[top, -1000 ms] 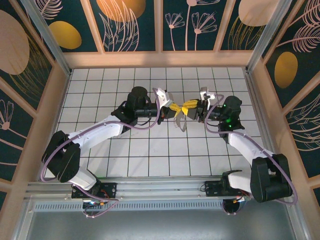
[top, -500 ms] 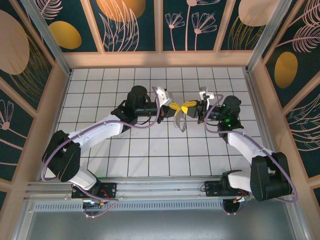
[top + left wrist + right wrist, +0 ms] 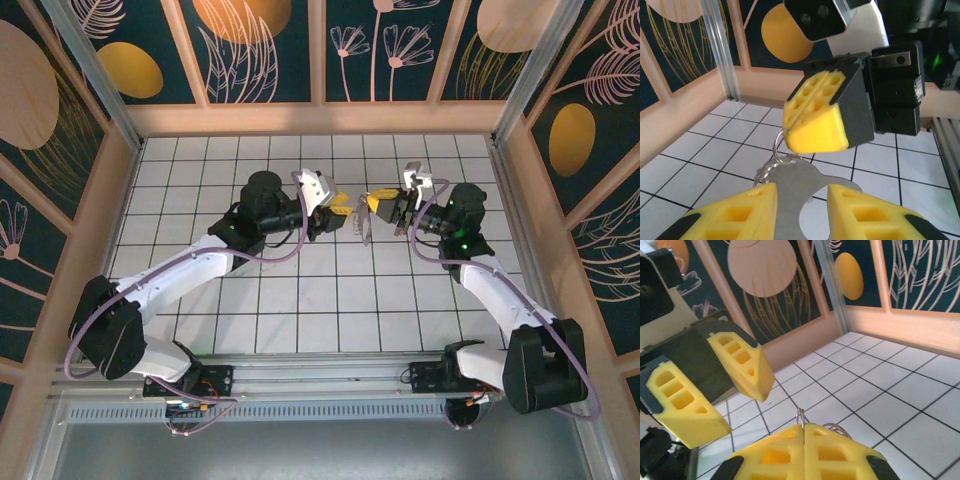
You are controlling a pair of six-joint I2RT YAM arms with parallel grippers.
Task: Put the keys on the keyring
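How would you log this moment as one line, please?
left gripper: open, holding nothing | right gripper: shut on keyring | flat metal piece: hangs from keyring

Both arms extended toward table centre, grippers facing tip to tip. Left gripper (image 3: 341, 209) jaws parted. Right gripper (image 3: 377, 204) jaws pressed together, seemingly slightly higher

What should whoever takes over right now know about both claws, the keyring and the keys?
Left claw: open, fingertips just short of a flat grey key, not pinching it.
Right claw: shut on the keyring, holding it in mid-air.
Done: the key appears to hang from the keyring; whether it is fully threaded cannot be told.
Left: confirm the key sits on the ring, then set both down gently.
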